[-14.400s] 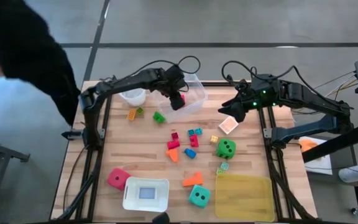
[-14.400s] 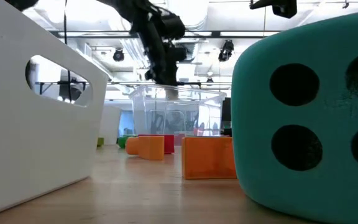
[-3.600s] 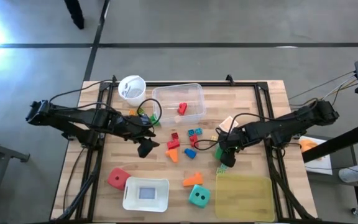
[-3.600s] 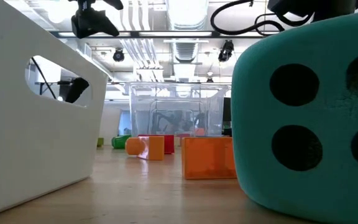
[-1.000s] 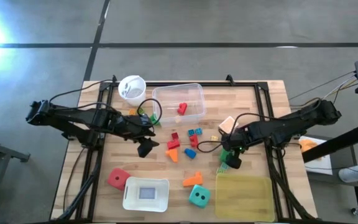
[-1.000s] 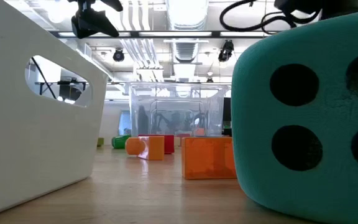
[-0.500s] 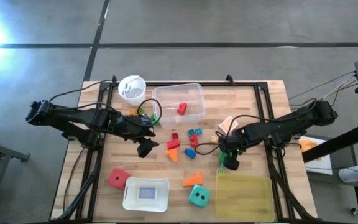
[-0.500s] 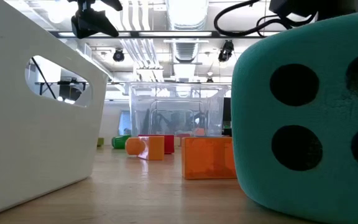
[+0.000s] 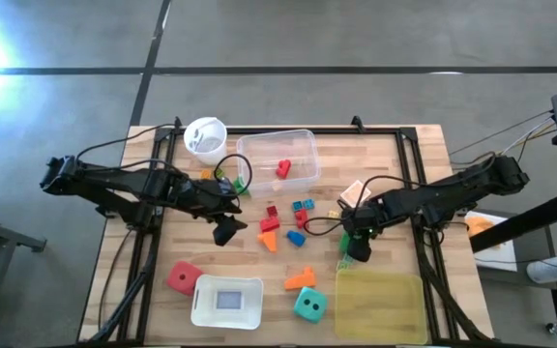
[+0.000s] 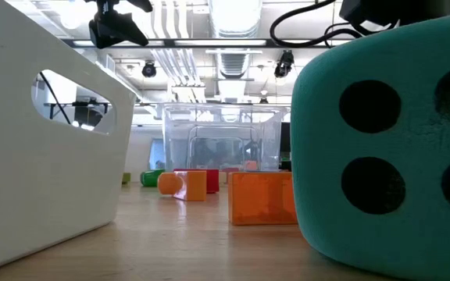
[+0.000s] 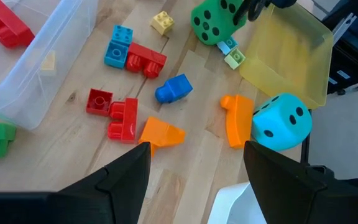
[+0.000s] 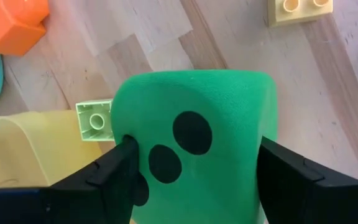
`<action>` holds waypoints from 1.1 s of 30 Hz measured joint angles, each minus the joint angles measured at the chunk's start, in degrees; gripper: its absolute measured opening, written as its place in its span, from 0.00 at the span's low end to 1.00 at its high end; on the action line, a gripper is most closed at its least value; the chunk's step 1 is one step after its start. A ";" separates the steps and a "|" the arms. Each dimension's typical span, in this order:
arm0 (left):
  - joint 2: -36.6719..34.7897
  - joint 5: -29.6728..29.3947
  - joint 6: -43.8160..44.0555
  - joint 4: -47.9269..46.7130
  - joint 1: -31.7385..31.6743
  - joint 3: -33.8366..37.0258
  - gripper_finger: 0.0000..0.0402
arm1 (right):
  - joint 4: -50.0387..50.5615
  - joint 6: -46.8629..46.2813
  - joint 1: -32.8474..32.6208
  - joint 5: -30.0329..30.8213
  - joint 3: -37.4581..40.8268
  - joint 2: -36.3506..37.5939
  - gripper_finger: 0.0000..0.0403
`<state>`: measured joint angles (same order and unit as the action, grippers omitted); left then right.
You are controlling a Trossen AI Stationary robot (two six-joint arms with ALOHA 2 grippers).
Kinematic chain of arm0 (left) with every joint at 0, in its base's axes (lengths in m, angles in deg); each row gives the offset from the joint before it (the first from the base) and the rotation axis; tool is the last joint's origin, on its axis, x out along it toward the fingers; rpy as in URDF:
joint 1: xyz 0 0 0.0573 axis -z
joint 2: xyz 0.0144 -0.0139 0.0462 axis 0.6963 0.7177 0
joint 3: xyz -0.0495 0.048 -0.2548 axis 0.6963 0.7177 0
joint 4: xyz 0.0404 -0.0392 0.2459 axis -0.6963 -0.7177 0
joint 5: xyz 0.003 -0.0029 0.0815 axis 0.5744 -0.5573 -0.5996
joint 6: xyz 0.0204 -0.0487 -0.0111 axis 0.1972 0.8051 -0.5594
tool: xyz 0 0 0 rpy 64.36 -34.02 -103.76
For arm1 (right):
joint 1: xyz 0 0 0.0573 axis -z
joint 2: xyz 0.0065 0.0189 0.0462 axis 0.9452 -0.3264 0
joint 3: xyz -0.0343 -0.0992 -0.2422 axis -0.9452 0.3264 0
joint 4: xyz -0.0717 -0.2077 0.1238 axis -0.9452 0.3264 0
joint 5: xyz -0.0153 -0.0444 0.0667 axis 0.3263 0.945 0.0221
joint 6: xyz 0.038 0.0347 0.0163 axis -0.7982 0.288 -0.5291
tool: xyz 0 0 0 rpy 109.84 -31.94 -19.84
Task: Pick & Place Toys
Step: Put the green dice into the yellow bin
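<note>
Green die [image 12: 194, 149] sits between the right gripper's [image 12: 194, 163] fingers [image 12: 114, 171], both pads pressed to its sides, on the table [image 9: 395, 164] right of centre, just beside the yellow tray's [image 9: 380, 304] far edge. Left gripper [image 9: 228, 230] hovers left of centre, fingers parted, holding nothing, over scattered blocks [image 11: 135, 115].

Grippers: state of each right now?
Left gripper: open, holding nothing, above the table.
Right gripper: fingers against both sides of the green die, closed on it.
</note>
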<state>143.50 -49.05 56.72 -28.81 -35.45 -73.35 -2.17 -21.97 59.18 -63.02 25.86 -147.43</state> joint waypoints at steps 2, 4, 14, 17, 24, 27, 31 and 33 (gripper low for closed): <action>0.00 0.00 0.00 0.00 0.00 0.00 0.65 | 0.04 -0.08 0.00 0.00 0.00 0.00 0.62; 0.00 0.00 0.00 0.00 0.00 0.00 0.65 | 0.04 -0.06 0.00 -0.16 0.00 0.00 0.62; 0.00 0.00 0.00 0.00 0.00 0.01 0.65 | 0.56 -1.34 -0.02 -0.89 0.10 3.13 0.61; 0.00 0.00 0.00 0.00 0.00 0.02 0.65 | 0.80 -2.51 -0.03 -1.07 0.22 5.68 0.59; 0.04 0.00 0.00 0.00 0.00 0.04 0.65 | 2.18 -2.80 -0.09 -1.67 0.26 8.99 0.38; 0.04 0.00 0.01 0.00 0.00 0.04 0.65 | 2.25 -2.81 -0.09 -1.69 0.22 9.73 0.28; 0.04 0.00 0.00 0.00 0.00 0.04 0.65 | 2.29 -2.81 -0.09 -1.64 0.18 10.02 0.25; 0.04 0.00 0.00 0.02 0.00 0.04 0.65 | 2.22 -2.81 -0.38 -1.54 0.05 9.30 0.21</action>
<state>143.55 -49.05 56.72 -28.79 -35.45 -73.31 0.05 -24.78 58.80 -64.56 25.91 -138.13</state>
